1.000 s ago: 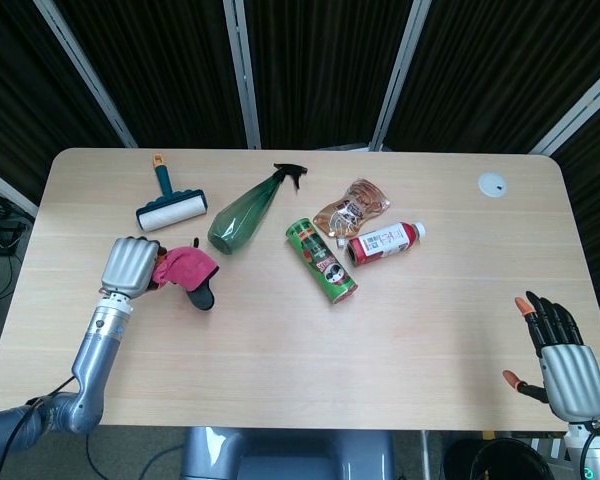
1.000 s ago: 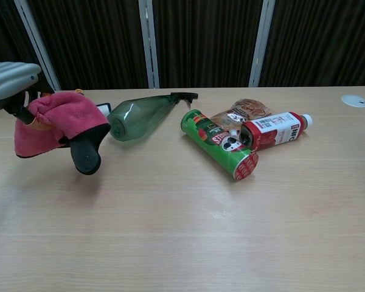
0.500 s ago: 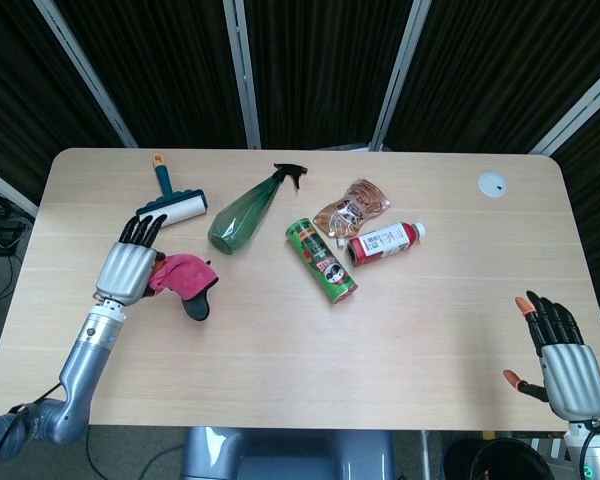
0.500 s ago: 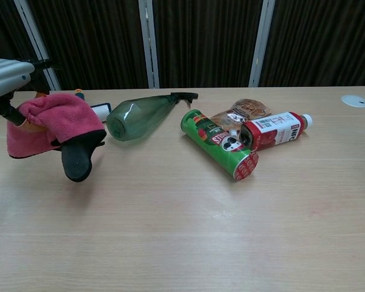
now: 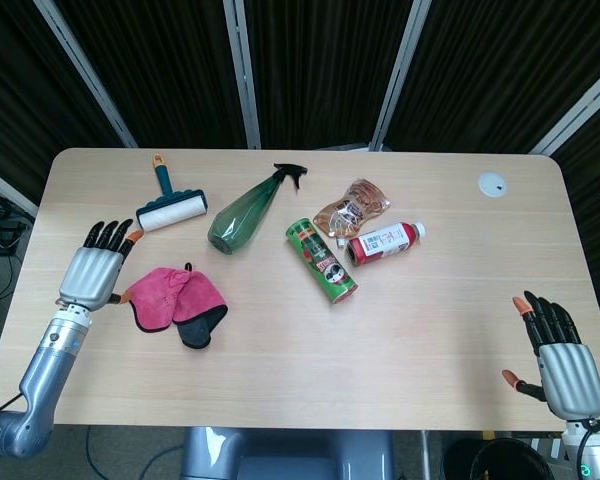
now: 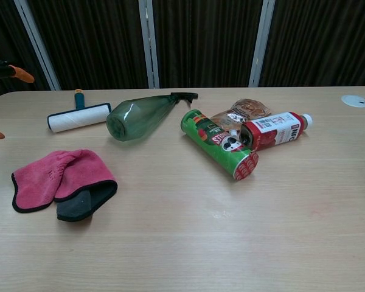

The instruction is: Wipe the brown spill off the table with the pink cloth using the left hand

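**Q:** Head view first: where are the cloth and the hands?

**A:** The pink cloth [image 5: 175, 300] lies crumpled on the table [image 5: 400, 330], near the left edge, folded so a dark underside shows at its near corner. The left hand [image 5: 95, 268] sits just left of it, fingers spread, holding nothing; its thumb tip is close to the cloth's edge, and I cannot tell whether it touches. The right hand [image 5: 558, 358] is at the near right corner, fingers also apart and empty, well away from everything.

**Q:** And the spill?

**A:** No brown spill is plain in either view. A lint roller [image 5: 167, 205], green spray bottle [image 5: 245, 212], crisp can [image 5: 322, 260], snack bag [image 5: 352, 205] and red bottle [image 5: 384, 241] lie further back, from left to centre.

**Q:** How should the next step go?

**A:** My judgement: draw the open left hand away, leaving the cloth on the table, keeping away from the spray bottle nearby.
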